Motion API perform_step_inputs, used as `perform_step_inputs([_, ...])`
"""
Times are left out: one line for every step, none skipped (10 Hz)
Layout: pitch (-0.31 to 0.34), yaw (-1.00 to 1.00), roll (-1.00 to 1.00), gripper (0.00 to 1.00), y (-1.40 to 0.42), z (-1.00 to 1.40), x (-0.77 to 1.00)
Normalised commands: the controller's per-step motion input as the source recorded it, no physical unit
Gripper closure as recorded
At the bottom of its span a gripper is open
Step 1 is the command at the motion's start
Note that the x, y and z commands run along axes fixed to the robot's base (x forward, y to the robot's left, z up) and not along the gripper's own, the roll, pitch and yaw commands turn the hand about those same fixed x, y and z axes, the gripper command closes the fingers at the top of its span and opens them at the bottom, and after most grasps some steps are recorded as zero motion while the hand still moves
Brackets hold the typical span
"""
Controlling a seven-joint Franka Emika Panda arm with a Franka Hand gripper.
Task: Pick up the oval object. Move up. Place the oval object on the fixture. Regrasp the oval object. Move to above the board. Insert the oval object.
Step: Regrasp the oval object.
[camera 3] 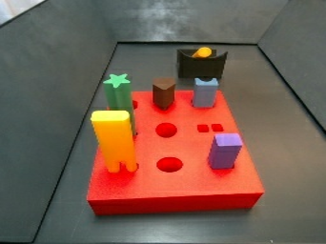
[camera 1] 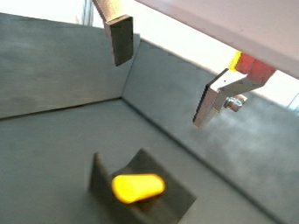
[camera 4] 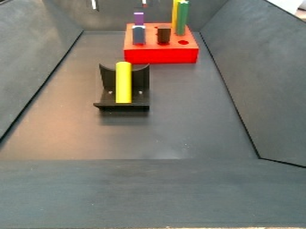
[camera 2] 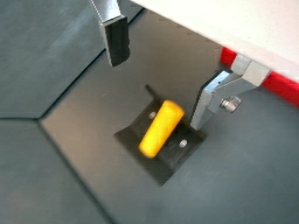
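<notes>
Resting on the fixture (camera 4: 121,93), the yellow oval object (camera 4: 122,80) lies clear of the tool (camera 2: 163,74), whose fingers (camera 2: 115,42) stand wide apart and empty above it in both wrist views, while the red board (camera 3: 171,151) sits well apart on the surface (camera 4: 143,139).

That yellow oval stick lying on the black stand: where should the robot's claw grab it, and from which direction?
Probably from above, mid-length: the oval object lies lengthwise on the fixture, its long sides exposed and top clear. The open gripper hovers above it, holding nothing.
</notes>
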Motion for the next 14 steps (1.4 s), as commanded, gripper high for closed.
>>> perform_step_inputs([-0.011,0.05,1.00,0.00,-0.03,0.00,0.04])
perform_step_inputs([0.008,0.05,1.00,0.00,-0.03,-0.01,0.05])
perform_step_inputs([0.029,0.05,1.00,0.00,-0.03,-0.01,0.06])
perform_step_inputs([0.066,0.06,1.00,0.00,-0.04,-0.01,0.08])
perform_step_inputs([0.088,0.07,0.82,0.00,-0.04,-0.01,0.09])
perform_step_inputs([0.096,0.08,0.62,0.00,-0.04,-0.01,0.09])
perform_step_inputs([0.101,0.09,0.37,0.00,-0.03,-0.01,0.09])
perform_step_inputs([0.093,0.11,0.24,0.00,-0.03,0.00,0.08])
perform_step_inputs([0.073,0.06,0.21,0.00,0.08,-1.00,0.03])
perform_step_inputs([0.048,0.07,0.19,0.00,0.08,-1.00,0.03])
perform_step_inputs([0.019,0.09,0.16,0.00,0.07,-1.00,0.04])
perform_step_inputs([-0.008,0.09,0.10,0.00,0.06,-1.00,0.05])
perform_step_inputs([-0.019,0.09,0.08,0.00,0.06,-1.00,0.06])
perform_step_inputs([-0.042,0.08,0.07,0.00,0.06,-1.00,0.07])
